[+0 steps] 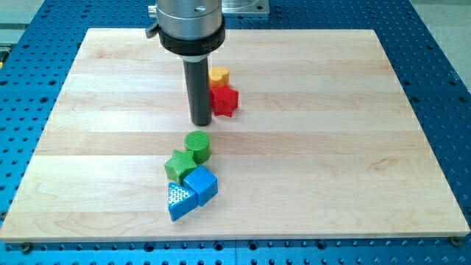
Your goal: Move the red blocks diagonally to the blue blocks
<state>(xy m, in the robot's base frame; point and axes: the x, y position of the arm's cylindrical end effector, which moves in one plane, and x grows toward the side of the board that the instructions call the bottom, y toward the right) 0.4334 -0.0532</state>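
A: One rod, bare, holding nothing. My tip (202,122) sits on the wooden board (331,147), just to the view's left of the red block (224,101), close beside it; contact unclear.

B: Other blocks, placed from the red one?

A: Yellow block (219,75) touching it, toward the view's top. Green cylinder (197,146) below, well apart; green block (179,165) against the cylinder. Blue cube (201,183) and blue triangular block (179,200) lowest, adjoining the greens.
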